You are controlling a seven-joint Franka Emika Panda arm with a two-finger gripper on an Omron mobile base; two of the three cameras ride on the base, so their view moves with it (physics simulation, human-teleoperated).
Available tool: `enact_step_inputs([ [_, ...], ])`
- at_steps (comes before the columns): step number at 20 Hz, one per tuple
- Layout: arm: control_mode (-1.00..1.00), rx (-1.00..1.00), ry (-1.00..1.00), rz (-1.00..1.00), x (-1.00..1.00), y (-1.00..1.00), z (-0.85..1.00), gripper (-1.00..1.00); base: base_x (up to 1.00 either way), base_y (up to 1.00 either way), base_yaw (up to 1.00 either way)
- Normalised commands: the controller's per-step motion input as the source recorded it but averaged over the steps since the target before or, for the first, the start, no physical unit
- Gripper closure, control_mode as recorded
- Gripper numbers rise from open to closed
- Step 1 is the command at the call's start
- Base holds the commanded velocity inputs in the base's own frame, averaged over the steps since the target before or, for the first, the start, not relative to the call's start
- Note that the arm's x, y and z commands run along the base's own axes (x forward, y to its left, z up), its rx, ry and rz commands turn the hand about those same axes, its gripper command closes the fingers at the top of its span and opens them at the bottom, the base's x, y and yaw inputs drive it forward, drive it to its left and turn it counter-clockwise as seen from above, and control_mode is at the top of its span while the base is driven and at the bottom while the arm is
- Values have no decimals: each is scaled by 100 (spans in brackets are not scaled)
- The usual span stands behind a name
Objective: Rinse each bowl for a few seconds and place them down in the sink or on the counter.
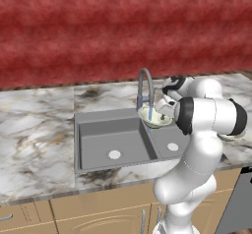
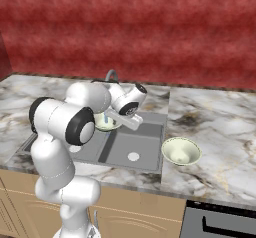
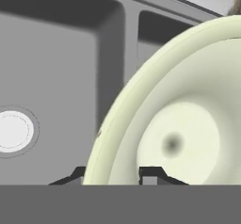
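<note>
No words, labels, brands, numbers or signs can be read anywhere in these pictures.

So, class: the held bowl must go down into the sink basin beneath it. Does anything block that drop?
The divider between the two basins does. The gripper holds the bowl under the faucet, and the sink below shows only bare grey floor, drains and that divider. The second bowl sits aside on the counter.
</note>
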Motion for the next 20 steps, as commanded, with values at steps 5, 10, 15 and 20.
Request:
enact_step_inputs([
  [5, -100, 6, 0, 2, 0, 0, 0, 100, 0, 0, 0],
  [10, -100, 6, 0, 2, 0, 0, -4, 100, 0, 0, 0],
  [15, -100, 5, 0, 5, 0, 0, -23, 100, 0, 0, 0],
  [20, -100, 1, 0, 7, 0, -1, -43, 100, 0, 0, 0],
])
